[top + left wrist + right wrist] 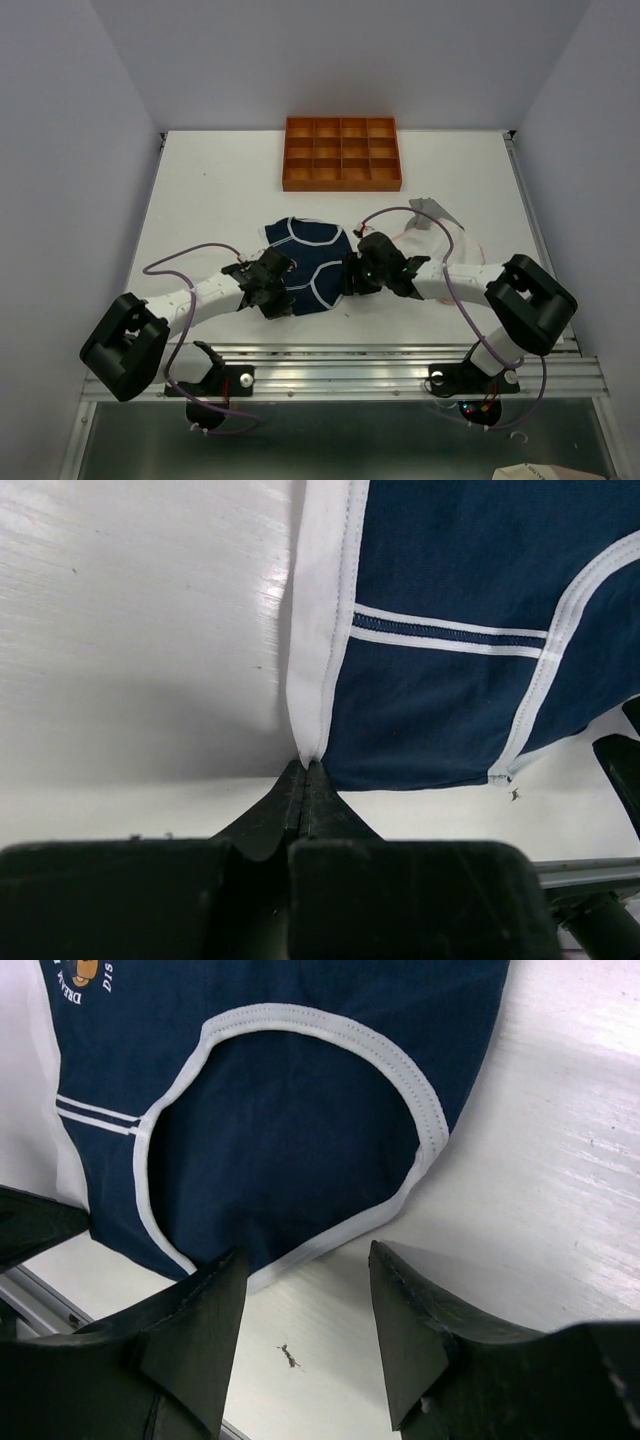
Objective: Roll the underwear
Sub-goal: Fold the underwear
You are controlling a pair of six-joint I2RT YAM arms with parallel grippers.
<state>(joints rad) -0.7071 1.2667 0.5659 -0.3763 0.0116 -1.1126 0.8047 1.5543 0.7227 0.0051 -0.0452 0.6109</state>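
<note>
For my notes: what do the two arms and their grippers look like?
The left arm and right arm have white links with bulky black joints; thin purple cables loop along them. The left gripper and right gripper have black, wedge-shaped fingers.

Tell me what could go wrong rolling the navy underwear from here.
The left gripper pinches only the very corner of the waistband, so the underwear may slip free when pulled. The right gripper is open with the hem only at its fingertips; closing might miss it or catch just one layer.
</note>
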